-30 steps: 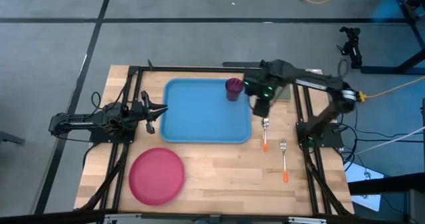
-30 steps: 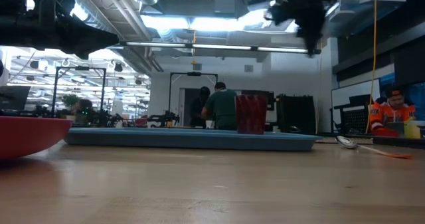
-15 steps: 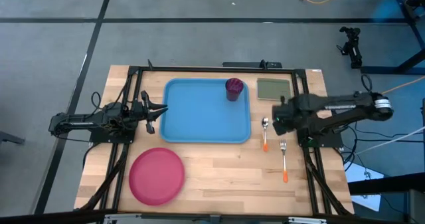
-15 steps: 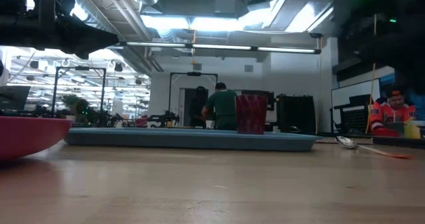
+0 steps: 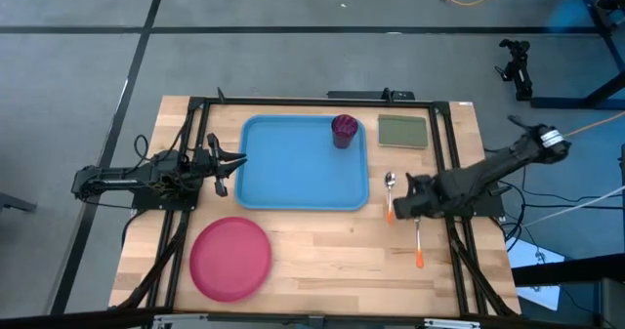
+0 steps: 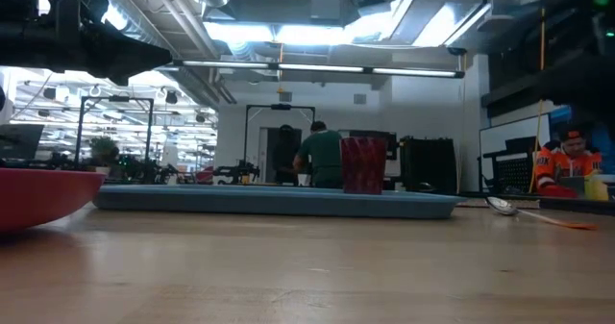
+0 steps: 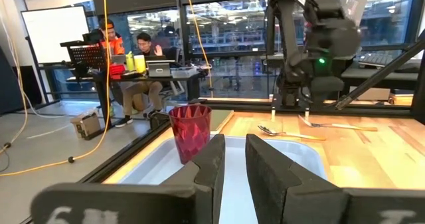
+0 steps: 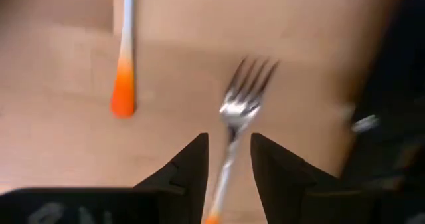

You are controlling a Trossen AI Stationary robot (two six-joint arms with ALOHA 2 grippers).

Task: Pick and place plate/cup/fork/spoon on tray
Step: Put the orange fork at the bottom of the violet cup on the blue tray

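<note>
Now: right gripper (image 5: 414,194) is lined up over the fork (image 8: 240,108).
Fingers are held slightly apart, empty, straddling the fork's long axis; left gripper (image 5: 230,160) is parked, parted, beside the tray (image 5: 293,183).

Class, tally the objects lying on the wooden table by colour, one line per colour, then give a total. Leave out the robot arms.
Pink-red: 1, the round plastic plate
Dark magenta: 1, the small plastic cup
Light blue: 1, the rectangular plastic tray
Olive green: 1, the square pad
Silver with orange handle: 2, the spoon and the fork
Total: 6

Overhead straight down, low level across table – both share tray (image 5: 303,163)
</note>
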